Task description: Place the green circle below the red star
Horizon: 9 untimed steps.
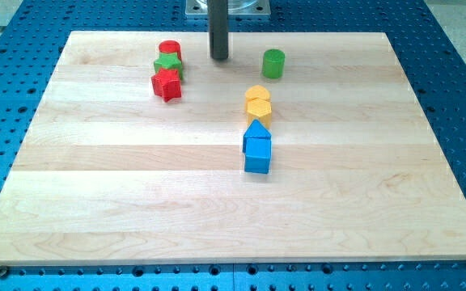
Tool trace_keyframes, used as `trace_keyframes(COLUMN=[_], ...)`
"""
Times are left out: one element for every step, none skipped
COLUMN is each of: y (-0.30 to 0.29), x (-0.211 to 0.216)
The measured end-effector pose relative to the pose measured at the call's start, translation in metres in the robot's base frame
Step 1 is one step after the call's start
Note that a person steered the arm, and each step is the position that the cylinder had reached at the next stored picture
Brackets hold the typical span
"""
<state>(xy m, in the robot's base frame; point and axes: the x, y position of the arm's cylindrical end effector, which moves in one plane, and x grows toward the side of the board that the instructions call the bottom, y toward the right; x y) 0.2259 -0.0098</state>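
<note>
So on the desk, going from the view's left: red cylinder, green star and red star were bunched together near the top. My tip sat between that bunch and the green circle, touching neither. The gripper here is closed, like a rod. Yellow pieces and blue blocks sat lower. Looked like the approach step; next I'd probably need to swing round the circle's right side and push it down-left.

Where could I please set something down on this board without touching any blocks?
The board is bare below the red star and blue blocks, and right of the green circle. My tip and the top-left cluster crowd the top.
</note>
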Motion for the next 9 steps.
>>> trace_keyframes(y=[0.045,0.118,0.153,0.151,0.109,0.078,0.085,0.133,0.153], x=[-0.004,-0.004,-0.004,0.001,0.011,0.027,0.038,0.023,0.02])
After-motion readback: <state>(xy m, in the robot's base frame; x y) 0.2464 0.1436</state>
